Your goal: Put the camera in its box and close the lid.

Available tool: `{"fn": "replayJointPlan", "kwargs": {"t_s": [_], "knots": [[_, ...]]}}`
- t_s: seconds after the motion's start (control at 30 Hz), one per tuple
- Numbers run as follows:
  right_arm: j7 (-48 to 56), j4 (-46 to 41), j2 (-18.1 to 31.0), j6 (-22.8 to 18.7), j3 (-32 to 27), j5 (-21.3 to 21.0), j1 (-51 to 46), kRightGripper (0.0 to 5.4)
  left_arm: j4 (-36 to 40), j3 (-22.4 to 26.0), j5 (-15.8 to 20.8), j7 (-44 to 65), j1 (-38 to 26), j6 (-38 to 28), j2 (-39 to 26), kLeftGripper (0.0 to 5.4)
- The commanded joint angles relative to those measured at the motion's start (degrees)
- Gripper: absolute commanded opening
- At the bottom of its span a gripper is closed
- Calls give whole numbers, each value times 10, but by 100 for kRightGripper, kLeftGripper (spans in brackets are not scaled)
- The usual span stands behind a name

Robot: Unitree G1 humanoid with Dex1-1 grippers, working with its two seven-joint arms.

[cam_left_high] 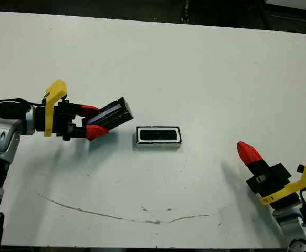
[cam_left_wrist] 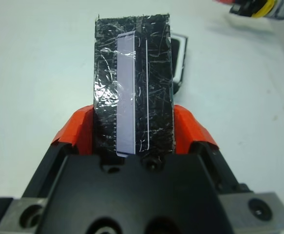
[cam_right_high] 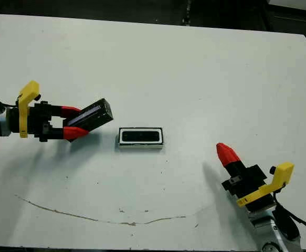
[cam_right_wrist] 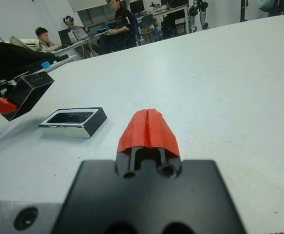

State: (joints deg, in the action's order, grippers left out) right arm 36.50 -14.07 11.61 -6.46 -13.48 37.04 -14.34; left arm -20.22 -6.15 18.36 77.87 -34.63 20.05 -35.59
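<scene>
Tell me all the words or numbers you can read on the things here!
There are none to read. The lid in the left gripper shows only a pale strip and shiny speckles, no letters. The box with the camera inside, and the right gripper, carry no writing.

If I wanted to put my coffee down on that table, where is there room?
Nearly everywhere. The far half of the table is bare, and so is the stretch between the box and the right gripper. The only busy spot is beside the box, where the left gripper holds the lid above the table.
</scene>
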Motion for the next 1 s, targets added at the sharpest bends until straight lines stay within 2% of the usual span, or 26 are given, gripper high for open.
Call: {"fn": "replayJointPlan", "kwargs": {"t_s": [0.03,0.13,0.57,0.73,1.0], "knots": [[-13,-10,1,0,-1,-8,-14,0,-14,-25,-8,15,-15,6,17,316],[-9,-11,2,5,-1,-9,-15,0,-24,-45,-17,17,-24,13,29,316],[-5,-7,6,2,-3,-3,-13,0,-63,-99,-72,9,-36,-28,70,316],[1,0,3,5,-3,1,-9,0,-78,-105,-79,10,-35,-35,73,316],[2,0,3,6,-3,-2,-8,0,-84,-108,-68,24,-32,-25,85,316]]}}
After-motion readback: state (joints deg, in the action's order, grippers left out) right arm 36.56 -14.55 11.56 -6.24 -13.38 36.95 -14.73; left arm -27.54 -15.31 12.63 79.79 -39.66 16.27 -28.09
